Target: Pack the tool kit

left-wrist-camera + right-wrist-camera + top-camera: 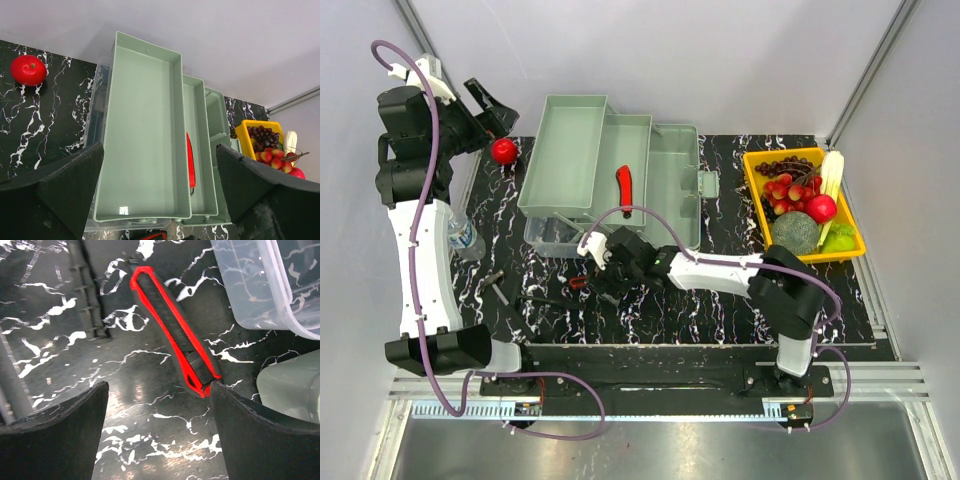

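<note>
The tool kit's pale green toolbox (pixel 565 150) stands open on the marbled mat, its trays folded out in steps. A red-handled tool (pixel 624 183) lies in the middle tray; the left wrist view shows it as a red strip (pixel 190 160). My left gripper (pixel 485 105) hangs open, high at the back left, looking down on the trays (pixel 142 130). My right gripper (pixel 159 430) is open low over the mat in front of the box. A red and black utility knife (pixel 172 330) lies flat ahead of it, its near end beside the right fingertip (pixel 235 410). Nothing is between the fingers.
A red tomato-like ball (pixel 504 150) sits left of the box. A water bottle (pixel 465 238) lies by the left arm. Dark tools (pixel 505 293) rest on the mat at front left. A yellow tray (pixel 756 190) of fruit stands at the right. The box's clear lid (pixel 270 285) is close to my right gripper.
</note>
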You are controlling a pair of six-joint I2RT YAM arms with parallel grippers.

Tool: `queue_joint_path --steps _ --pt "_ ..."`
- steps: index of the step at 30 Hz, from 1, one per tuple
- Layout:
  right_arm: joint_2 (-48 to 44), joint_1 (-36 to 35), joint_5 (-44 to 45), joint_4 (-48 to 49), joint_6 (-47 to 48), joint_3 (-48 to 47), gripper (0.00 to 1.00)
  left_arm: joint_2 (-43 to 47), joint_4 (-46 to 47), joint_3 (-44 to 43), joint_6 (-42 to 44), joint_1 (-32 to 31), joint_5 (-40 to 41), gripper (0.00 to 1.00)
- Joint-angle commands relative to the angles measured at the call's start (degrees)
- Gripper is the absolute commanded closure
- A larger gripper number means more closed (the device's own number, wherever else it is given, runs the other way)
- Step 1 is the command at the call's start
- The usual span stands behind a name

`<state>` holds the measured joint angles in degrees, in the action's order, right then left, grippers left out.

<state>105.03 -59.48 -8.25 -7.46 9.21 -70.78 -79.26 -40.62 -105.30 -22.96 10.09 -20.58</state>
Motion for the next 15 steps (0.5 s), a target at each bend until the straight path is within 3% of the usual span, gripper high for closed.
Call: queue_joint_path --steps 1,15 --pt "2.19 -0.19 6.23 10.62 3.7 0.73 0.12 -0.54 2.39 -0.26 -0.77 0.28 -0.08 0.01" --pt "10.8 -0.19 3.77 13.36 4.76 -1.11 0.12 -0.54 2.39 0.09 -0.59 0.28 0.1 0.01"
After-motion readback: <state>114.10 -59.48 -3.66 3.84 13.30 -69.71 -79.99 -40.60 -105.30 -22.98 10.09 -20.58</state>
